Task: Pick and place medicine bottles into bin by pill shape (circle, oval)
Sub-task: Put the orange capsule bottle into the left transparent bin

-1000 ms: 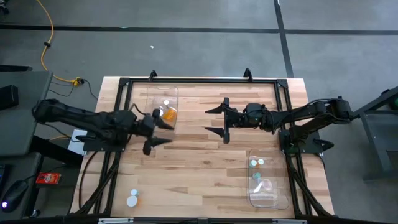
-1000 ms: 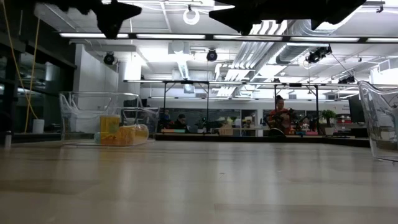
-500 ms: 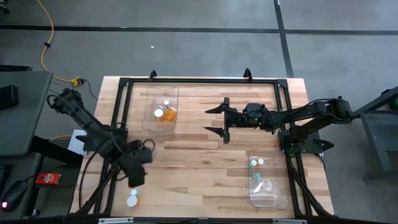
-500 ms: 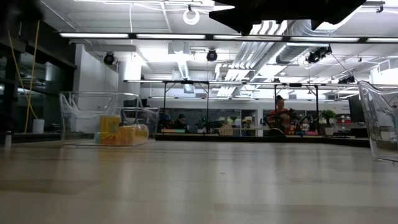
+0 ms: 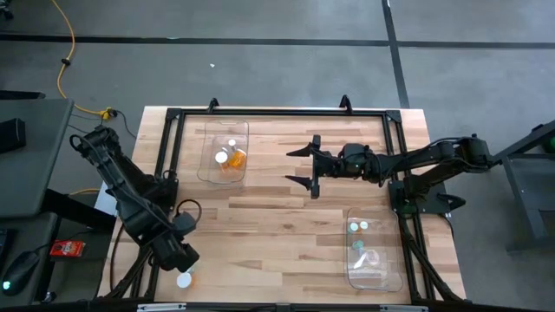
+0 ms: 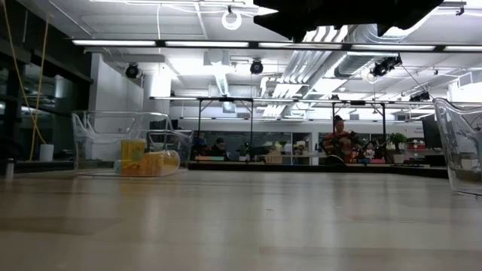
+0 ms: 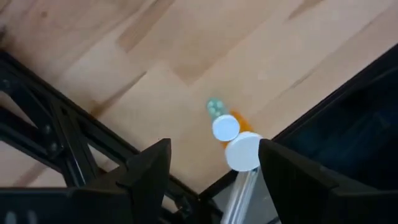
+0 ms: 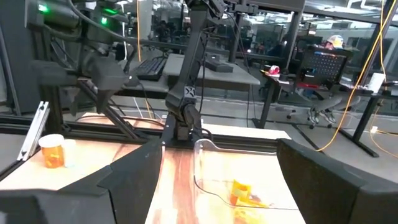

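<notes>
While the left tool (image 7: 211, 171) hangs with jaws apart over the medicine bottles (image 7: 235, 142) at the near-left counter (image 5: 277, 225) corner, grasp the light, slippery cylinder below its white cap.

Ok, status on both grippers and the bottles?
Left gripper open above two loose bottles at table corner. Right gripper open, waiting mid-table. Nothing in the way.

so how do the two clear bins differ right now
The far-left bin holds amber-orange bottles with white caps; the near-right bin holds pale and teal-tinted bottles. The far-left bin lies beside the right gripper; the near-right bin lies by the right arm's base. Both are clear and rectangular.
</notes>
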### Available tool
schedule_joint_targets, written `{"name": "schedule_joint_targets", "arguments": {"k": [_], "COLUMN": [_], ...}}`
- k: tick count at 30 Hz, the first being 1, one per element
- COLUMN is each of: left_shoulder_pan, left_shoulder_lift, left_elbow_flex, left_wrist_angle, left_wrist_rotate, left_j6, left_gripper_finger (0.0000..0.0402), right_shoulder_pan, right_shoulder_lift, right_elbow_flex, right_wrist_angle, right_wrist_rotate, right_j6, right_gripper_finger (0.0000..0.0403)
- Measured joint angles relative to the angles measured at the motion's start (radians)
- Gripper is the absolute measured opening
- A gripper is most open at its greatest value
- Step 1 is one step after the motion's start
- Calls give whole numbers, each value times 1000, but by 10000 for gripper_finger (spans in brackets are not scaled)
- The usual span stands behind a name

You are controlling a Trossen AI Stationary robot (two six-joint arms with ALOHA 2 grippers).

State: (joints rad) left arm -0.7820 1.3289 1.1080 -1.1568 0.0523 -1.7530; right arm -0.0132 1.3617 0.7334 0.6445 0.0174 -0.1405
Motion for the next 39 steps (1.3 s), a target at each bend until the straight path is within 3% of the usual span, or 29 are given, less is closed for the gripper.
{"name": "schedule_joint_targets", "arguments": {"k": [5,12,19,28,39], "left_shoulder_pan": [-19,-62,-118,-197,-261], "left_shoulder_lift": [0,26,88,146,210], "left_elbow_flex": [0,0,0,0,0], "left_wrist_angle": [0,3,93,262,294], "left_wrist_rotate": [-40,-58,-60,-146,-148], "left_j6": [-57,-168,-233,-345,-448], "left_gripper_finger": [230,229,229,229,229], "right_shoulder_pan": [0,-1,-2,-8,-2], "right_shoulder_lift": [0,-28,-47,-48,-48], "right_elbow_flex": [0,0,0,0,0], "right_wrist_angle": [3,3,13,34,34], "right_wrist_rotate": [9,162,164,165,164], "right_j6": [-6,-25,-51,-63,10], "right_gripper_finger": [312,312,312,312,312]}}
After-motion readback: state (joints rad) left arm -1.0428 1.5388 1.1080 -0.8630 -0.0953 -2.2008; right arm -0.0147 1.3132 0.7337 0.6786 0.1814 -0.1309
